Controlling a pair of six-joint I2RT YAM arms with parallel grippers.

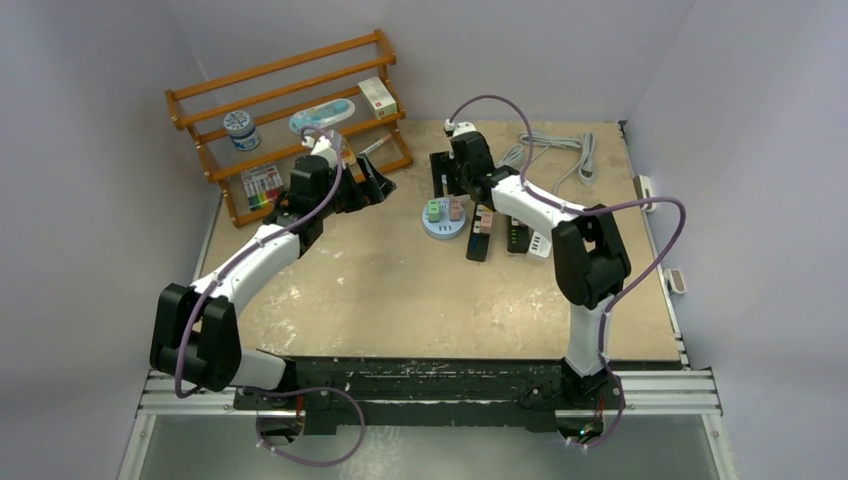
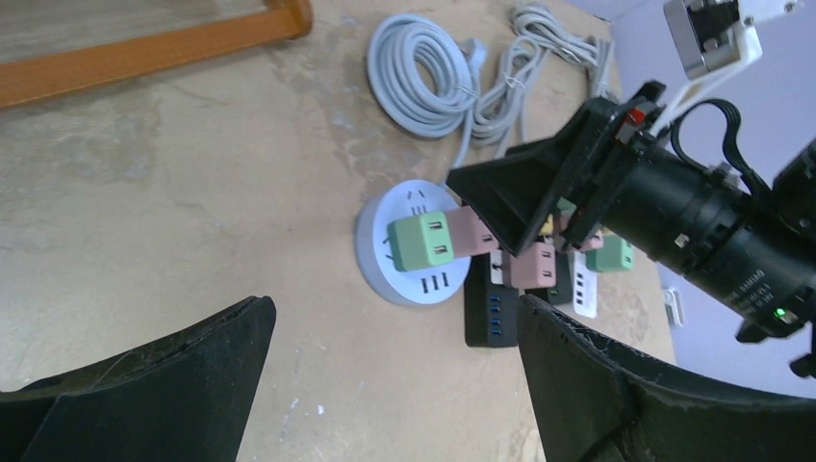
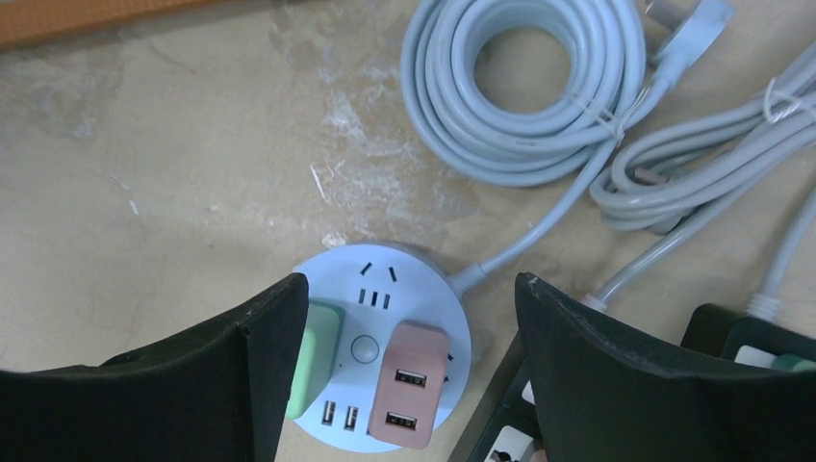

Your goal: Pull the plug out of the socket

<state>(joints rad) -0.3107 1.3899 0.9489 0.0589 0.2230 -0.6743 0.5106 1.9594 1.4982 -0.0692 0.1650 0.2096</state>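
The right gripper [image 3: 412,289], jaws wide, hovers over the socket [image 3: 380,279] at mid-table, so this looks like the approach; next it must drop, close on the pink plug [image 3: 406,385] seated there and pull up.

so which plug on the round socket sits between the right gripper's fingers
The pink plug, in the gap of the open right gripper; the green plug is half hidden behind one finger.

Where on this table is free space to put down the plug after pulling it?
The widest bare patch of the table lies between the round socket and the near edge. It is crowded right of the socket, with power strips and coiled cables, and far left by the wooden rack.
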